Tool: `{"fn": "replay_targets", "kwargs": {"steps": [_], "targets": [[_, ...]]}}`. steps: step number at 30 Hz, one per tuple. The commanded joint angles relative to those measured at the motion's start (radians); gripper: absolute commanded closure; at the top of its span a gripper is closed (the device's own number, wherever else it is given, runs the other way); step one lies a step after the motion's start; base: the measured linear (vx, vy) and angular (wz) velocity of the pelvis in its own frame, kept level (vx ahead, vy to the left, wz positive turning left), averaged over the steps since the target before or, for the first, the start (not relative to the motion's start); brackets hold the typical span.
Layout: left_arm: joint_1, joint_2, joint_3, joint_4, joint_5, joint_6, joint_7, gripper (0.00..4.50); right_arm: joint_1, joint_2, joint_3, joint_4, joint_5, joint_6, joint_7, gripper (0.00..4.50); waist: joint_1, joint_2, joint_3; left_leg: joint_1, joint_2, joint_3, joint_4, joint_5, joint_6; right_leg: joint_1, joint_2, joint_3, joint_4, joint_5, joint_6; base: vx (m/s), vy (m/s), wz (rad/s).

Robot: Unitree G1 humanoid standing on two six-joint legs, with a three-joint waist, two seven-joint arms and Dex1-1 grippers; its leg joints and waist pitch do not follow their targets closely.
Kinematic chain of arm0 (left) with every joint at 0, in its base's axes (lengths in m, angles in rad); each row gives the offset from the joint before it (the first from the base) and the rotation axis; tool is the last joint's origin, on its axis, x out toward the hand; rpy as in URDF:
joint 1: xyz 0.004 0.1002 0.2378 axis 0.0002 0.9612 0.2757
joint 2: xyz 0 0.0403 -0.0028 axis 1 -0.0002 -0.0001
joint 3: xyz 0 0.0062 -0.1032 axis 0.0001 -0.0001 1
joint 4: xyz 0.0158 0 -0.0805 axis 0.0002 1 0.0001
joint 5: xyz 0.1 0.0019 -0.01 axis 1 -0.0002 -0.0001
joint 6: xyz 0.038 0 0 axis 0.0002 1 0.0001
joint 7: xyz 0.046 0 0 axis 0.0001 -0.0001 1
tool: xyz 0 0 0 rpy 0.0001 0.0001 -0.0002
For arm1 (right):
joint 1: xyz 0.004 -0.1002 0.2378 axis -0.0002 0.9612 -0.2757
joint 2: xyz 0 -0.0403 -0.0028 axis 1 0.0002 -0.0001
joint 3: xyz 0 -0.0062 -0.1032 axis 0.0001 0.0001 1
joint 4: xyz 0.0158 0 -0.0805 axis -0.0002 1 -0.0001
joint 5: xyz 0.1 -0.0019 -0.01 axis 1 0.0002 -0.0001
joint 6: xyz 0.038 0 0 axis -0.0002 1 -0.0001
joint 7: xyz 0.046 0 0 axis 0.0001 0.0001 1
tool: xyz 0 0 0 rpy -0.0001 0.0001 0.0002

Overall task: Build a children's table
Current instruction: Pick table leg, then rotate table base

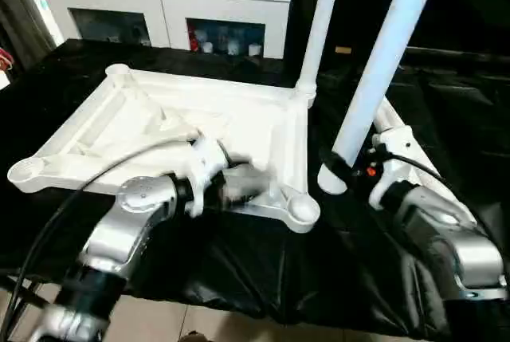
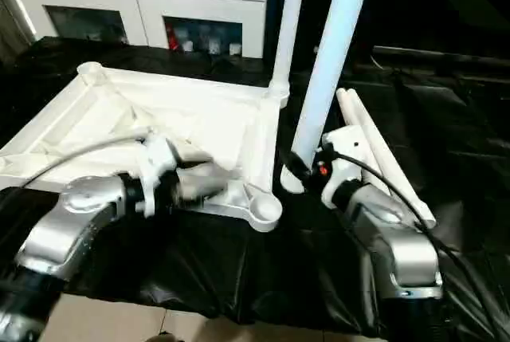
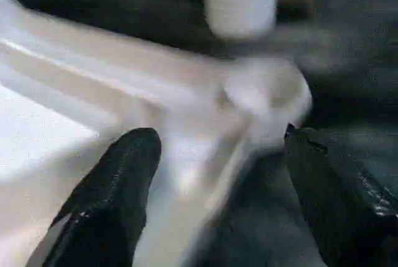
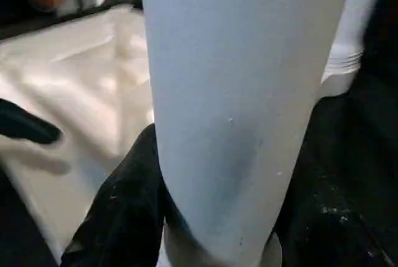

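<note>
Your right gripper (image 4: 211,217) is closed around a white leg (image 1: 382,63), held upright just beside the tabletop (image 1: 159,131)'s near corner socket (image 1: 303,208). Your left gripper (image 3: 217,173) is open — its fingers sit just to the left of that same corner.

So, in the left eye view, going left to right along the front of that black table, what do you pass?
Empty corner socket → left gripper → another empty corner socket → held leg → right gripper.
</note>
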Motion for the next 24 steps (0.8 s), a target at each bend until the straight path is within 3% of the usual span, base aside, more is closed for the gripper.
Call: {"fn": "replay_targets", "kwargs": {"steps": [1,2,3,4,5,6,7,8,9,10,11,12,13,14,15,16,17,18,19,20,21,24], "targets": [[-0.041,0.018,-0.036,0.042,0.032,-0.033,-0.08,1.16,-0.006,-0.017,0.015,0.007,-0.014,-0.023,0.03,2.59,0.003,0.0,-0.062,0.021,0.018,0.009,-0.07,-0.127,0.011,0.037,-0.044,0.03,-0.075,0.027,-0.192,0.0,0.0,0.0],[-0.064,0.027,-0.052,0.078,0.042,-0.058,-0.109,1.19,-0.004,-0.024,0.021,0.008,-0.019,-0.03,0.04,2.59,0.003,-0.003,-0.061,0.019,0.018,0.009,-0.072,-0.134,0.003,0.041,-0.045,0.03,-0.074,0.032,-0.198,0.0,0.0,0.0],[-0.109,0.031,-0.071,0.149,0.056,-0.109,-0.147,1.07,-0.001,-0.034,0.026,0.005,-0.019,-0.037,0.049,2.59,0.005,0.006,-0.062,0.021,0.018,0.007,-0.071,-0.139,-0.001,0.04,-0.047,0.03,-0.073,0.03,-0.2,0.0,0.0,0.0],[-0.144,0.03,-0.084,0.203,0.068,-0.145,-0.174,1.09,0.003,-0.04,0.029,0.001,-0.019,-0.042,0.054,2.59,0.003,0.007,-0.06,0.024,0.017,0.01,-0.072,-0.164,-0.007,0.037,-0.044,0.03,-0.079,0.017,-0.203,0.0,0.0,0.0],[-0.151,0.029,-0.086,0.215,0.07,-0.152,-0.18,1.6,0.003,-0.041,0.029,0.001,-0.018,-0.042,0.055,2.59,0.007,0.003,-0.063,0.025,0.019,0.01,-0.072,-0.161,-0.011,0.042,-0.047,0.031,-0.075,0.029,-0.208,0.0,0.0,0.0],[-0.164,0.027,-0.088,0.235,0.074,-0.163,-0.19,1.6,0.004,-0.043,0.029,0.0,-0.017,-0.042,0.057,2.59,0.006,0.007,-0.063,0.022,0.019,0.009,-0.073,-0.159,-0.013,0.043,-0.049,0.029,-0.073,0.041,-0.215,0.0,0.0,0.0],[-0.22,0.018,-0.104,0.317,0.101,-0.212,-0.23,1.66,0.01,-0.043,0.026,-0.012,-0.01,-0.035,0.059,2.59,0.009,0.018,-0.064,0.022,0.021,0.007,-0.071,-0.163,-0.016,0.042,-0.051,0.029,-0.068,0.05,-0.225,0.0,0.0,0.0],[-0.22,0.018,-0.104,0.317,0.101,-0.212,-0.23,1.59,0.01,-0.043,0.026,-0.012,-0.01,-0.035,0.059,2.59,0.006,0.011,-0.06,0.023,0.017,0.01,-0.073,-0.172,-0.011,0.039,-0.047,0.029,-0.079,0.031,-0.221,0.0,0.0,0.0],[-0.233,0.016,-0.107,0.334,0.105,-0.221,-0.24,1.63,0.012,-0.043,0.026,-0.014,-0.009,-0.035,0.06,2.59,0.008,0.01,-0.063,0.024,0.018,0.009,-0.071,-0.176,-0.014,0.043,-0.048,0.029,-0.075,0.031,-0.222,0.0,0.0,0.0],[-0.27,0.009,-0.113,0.382,0.112,-0.241,-0.27,1.82,0.018,-0.044,0.026,-0.019,-0.007,-0.035,0.064,2.59,0.01,0.028,-0.063,0.024,0.017,0.008,-0.072,-0.179,-0.017,0.041,-0.05,0.029,-0.077,0.032,-0.226,0.0,0.0,0.0],[-0.294,0.004,-0.116,0.412,0.114,-0.248,-0.289,2.04,0.025,-0.044,0.028,-0.02,-0.01,-0.04,0.067,2.59,0.01,0.017,-0.066,0.023,0.019,0.007,-0.071,-0.181,-0.021,0.046,-0.051,0.029,-0.073,0.047,-0.233,0.0,0.0,0.0],[-0.3,0.002,-0.117,0.42,0.114,-0.249,-0.294,2.04,0.026,-0.045,0.029,-0.02,-0.012,-0.042,0.067,2.59,0.012,0.034,-0.067,0.024,0.018,0.006,-0.07,-0.18,-0.024,0.045,-0.051,0.029,-0.071,0.056,-0.238,0.0,0.0,0.0],[-0.324,-0.003,-0.123,0.46,0.12,-0.273,-0.312,2.08,0.033,-0.046,0.033,-0.018,-0.02,-0.052,0.067,2.59,0.014,0.02,-0.066,0.021,0.018,0.009,-0.069,-0.172,-0.014,0.048,-0.051,0.029,-0.072,0.076,-0.249,0.0,0.0,0.0],[-0.328,-0.004,-0.125,0.469,0.122,-0.279,-0.316,2.04,0.034,-0.046,0.034,-0.018,-0.022,-0.054,0.066,2.59,0.017,0.034,-0.067,0.021,0.016,0.008,-0.067,-0.169,-0.012,0.046,-0.052,0.029,-0.072,0.075,-0.251,0.0,0.0,0.0],[-0.34,-0.007,-0.13,0.493,0.129,-0.292,-0.328,2.16,0.038,-0.047,0.036,-0.021,-0.023,-0.057,0.064,2.59,0.015,0.029,-0.067,0.022,0.017,0.01,-0.067,-0.172,-0.009,0.047,-0.052,0.029,-0.074,0.076,-0.251,0.0,0.0,0.0],[-0.361,-0.011,-0.138,0.537,0.145,-0.318,-0.34,2.16,0.045,-0.047,0.038,-0.03,-0.022,-0.057,0.062,2.59,0.015,0.039,-0.066,0.022,0.017,0.009,-0.067,-0.178,-0.007,0.046,-0.05,0.028,-0.076,0.065,-0.25,0.0,0.0,0.0],[-0.371,-0.015,-0.141,0.562,0.153,-0.333,-0.345,2.44,0.047,-0.047,0.038,-0.035,-0.021,-0.057,0.06,2.59,0.015,0.039,-0.066,0.022,0.017,0.009,-0.067,-0.178,-0.007,0.046,-0.05,0.028,-0.076,0.065,-0.25,0.0,0.0,0.0],[-0.381,-0.02,-0.142,0.586,0.159,-0.343,-0.349,2.44,0.049,-0.046,0.037,-0.039,-0.021,-0.058,0.058,2.59,0.015,0.039,-0.068,0.021,0.017,0.008,-0.067,-0.179,-0.008,0.052,-0.05,0.028,-0.075,0.068,-0.252,0.0,0.0,0.0],[-0.39,-0.025,-0.142,0.604,0.163,-0.351,-0.348,2.44,0.049,-0.044,0.037,-0.041,-0.02,-0.058,0.056,2.59,0.017,0.049,-0.068,0.019,0.016,0.006,-0.066,-0.176,-0.009,0.052,-0.052,0.028,-0.072,0.07,-0.253,0.0,0.0,0.0],[-0.39,-0.025,-0.142,0.604,0.163,-0.351,-0.348,2.54,0.049,-0.044,0.037,-0.041,-0.02,-0.058,0.056,2.59,0.015,0.044,-0.068,0.019,0.017,0.006,-0.067,-0.178,-0.006,0.052,-0.052,0.027,-0.073,0.071,-0.257,0.0,0.0,0.0],[-0.411,-0.04,-0.142,0.654,0.173,-0.376,-0.347,2.7,0.051,-0.042,0.035,-0.044,-0.022,-0.06,0.052,2.59,0.016,0.052,-0.068,0.02,0.016,0.007,-0.065,-0.18,-0.006,0.05,-0.052,0.027,-0.074,0.062,-0.261,0.0,0.0,0.0],[-0.433,-0.055,-0.147,0.712,0.195,-0.409,-0.336,2.91,0.06,-0.04,0.043,-0.049,-0.033,-0.069,0.048,2.59,0.015,0.052,-0.067,0.019,0.018,0.006,-0.066,-0.185,-0.005,0.052,-0.052,0.027,-0.076,0.054,-0.264,0.0,0.0,0.0]]}}
